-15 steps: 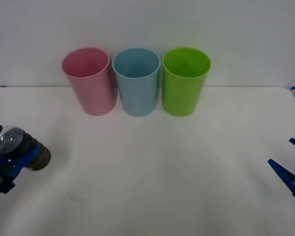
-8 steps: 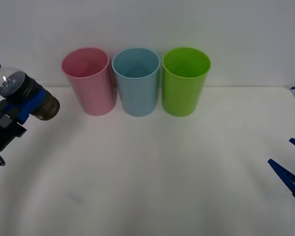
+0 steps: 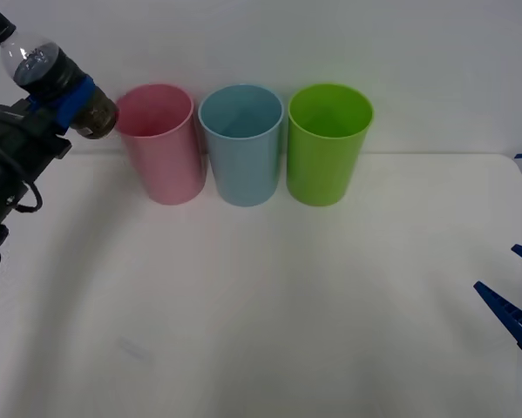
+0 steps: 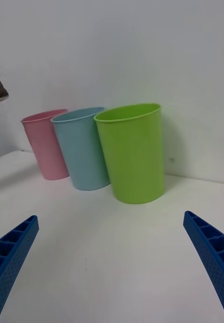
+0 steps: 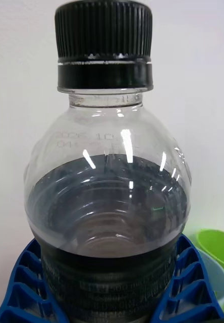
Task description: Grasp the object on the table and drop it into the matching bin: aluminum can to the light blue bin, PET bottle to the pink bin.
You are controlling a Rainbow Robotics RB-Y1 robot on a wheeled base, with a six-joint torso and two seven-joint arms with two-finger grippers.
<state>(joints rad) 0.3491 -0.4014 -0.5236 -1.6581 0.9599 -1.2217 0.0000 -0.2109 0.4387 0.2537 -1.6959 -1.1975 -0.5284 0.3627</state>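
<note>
With the PET bottle's label showing between its fingers, the left tool clamps it.

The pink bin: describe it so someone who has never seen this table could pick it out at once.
On the white table, three tall cup-shaped bins stand in a row along the far edge by the wall. The pink bin is at the robot's left end, beside the light blue bin, nearest the left gripper holding the PET bottle. Its colour alone sets it apart.

Bright, even light; soft shadows on the table, glints on the bottle.
</note>
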